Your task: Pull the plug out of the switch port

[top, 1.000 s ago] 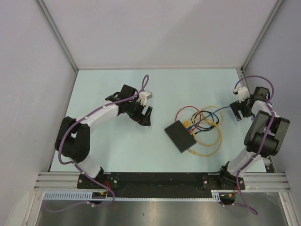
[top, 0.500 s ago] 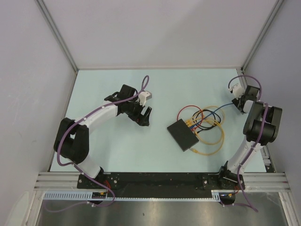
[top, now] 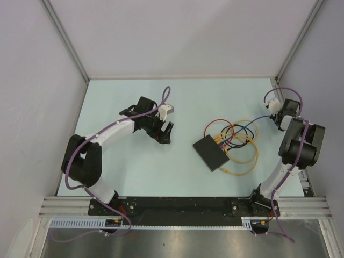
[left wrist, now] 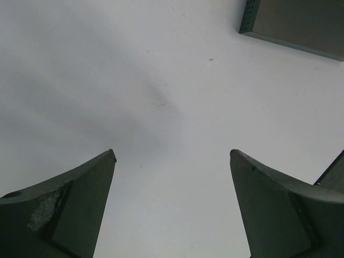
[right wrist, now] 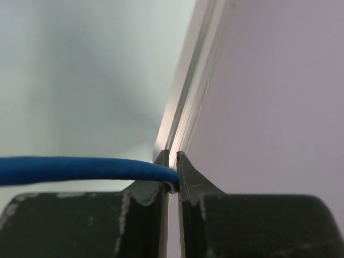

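Observation:
The black switch (top: 213,153) lies flat at centre right of the table, and its corner (left wrist: 301,21) shows at the top right of the left wrist view. Plugs (top: 218,141) sit in the sockets on its far-right edge, too small to tell apart. From there a blue cable (top: 258,124) runs right to my right gripper (top: 278,120) beside the right wall. That gripper (right wrist: 173,156) is shut on the blue cable (right wrist: 80,168), pinched at the fingertips. My left gripper (top: 166,134) hangs left of the switch, its jaws (left wrist: 172,153) wide open over bare table.
Red, yellow and black cables (top: 242,156) loop on the table right of the switch. The right wall's metal rail (right wrist: 196,70) stands just behind my right fingertips. The back wall frame (top: 177,78) borders the far edge of the table.
My right gripper has closed on the blue cable and drawn back toward the right wall. The switch has slid a little to the right. The left arm has stayed still.

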